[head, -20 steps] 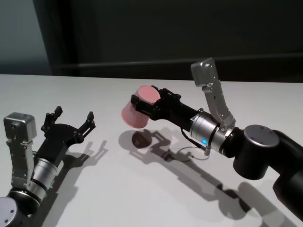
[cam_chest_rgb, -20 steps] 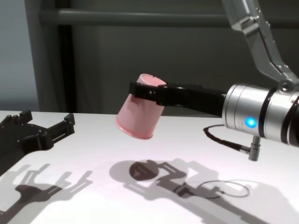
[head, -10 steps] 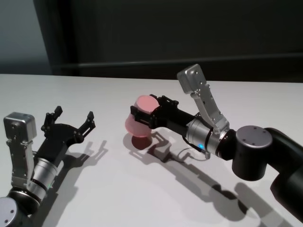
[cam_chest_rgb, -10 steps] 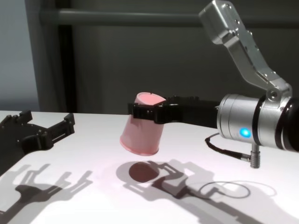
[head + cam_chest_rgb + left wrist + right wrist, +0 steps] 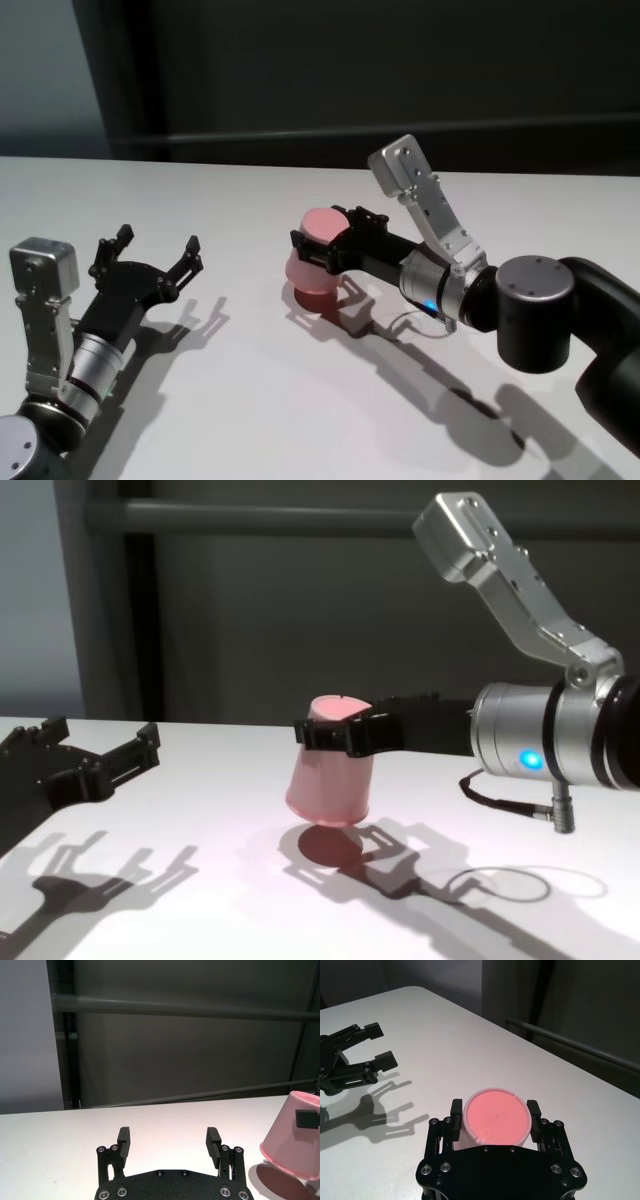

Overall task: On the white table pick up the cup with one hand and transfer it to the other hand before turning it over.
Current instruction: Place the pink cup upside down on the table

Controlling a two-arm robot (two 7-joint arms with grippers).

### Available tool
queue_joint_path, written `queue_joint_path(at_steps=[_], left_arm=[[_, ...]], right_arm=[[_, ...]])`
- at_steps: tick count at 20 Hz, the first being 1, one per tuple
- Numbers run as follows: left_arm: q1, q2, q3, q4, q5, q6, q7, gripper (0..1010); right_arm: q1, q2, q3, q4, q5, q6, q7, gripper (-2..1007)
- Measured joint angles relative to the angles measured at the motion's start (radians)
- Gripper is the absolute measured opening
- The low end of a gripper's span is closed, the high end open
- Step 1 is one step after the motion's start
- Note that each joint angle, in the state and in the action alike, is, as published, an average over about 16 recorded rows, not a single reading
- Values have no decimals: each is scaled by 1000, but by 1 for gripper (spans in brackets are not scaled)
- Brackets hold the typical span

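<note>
Cup (image 5: 330,780) inverted in right pincer (image 5: 335,735)

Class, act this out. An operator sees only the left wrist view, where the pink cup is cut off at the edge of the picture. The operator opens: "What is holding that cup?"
Observer: The right gripper holds the cup, clamped on both sides near its closed base.
Operator: Which way up is it?
Observer: Upside down. The right wrist view looks onto the closed base, so the wide rim faces the white table.
Operator: Is it set down?
Observer: In the chest view the rim hangs just over its shadow. I cannot tell whether it touches.
</note>
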Motion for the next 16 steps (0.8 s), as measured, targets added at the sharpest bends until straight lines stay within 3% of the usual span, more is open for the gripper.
queue_joint_path(at_steps=[7, 16], left_arm=[[0, 0, 0, 0, 0, 0, 0, 1001], [0, 0, 0, 0, 0, 0, 0, 1001]], right_arm=[[21, -1, -6, 1, -41, 51, -9, 752], [46, -25, -16, 40, -78, 70, 16, 752]])
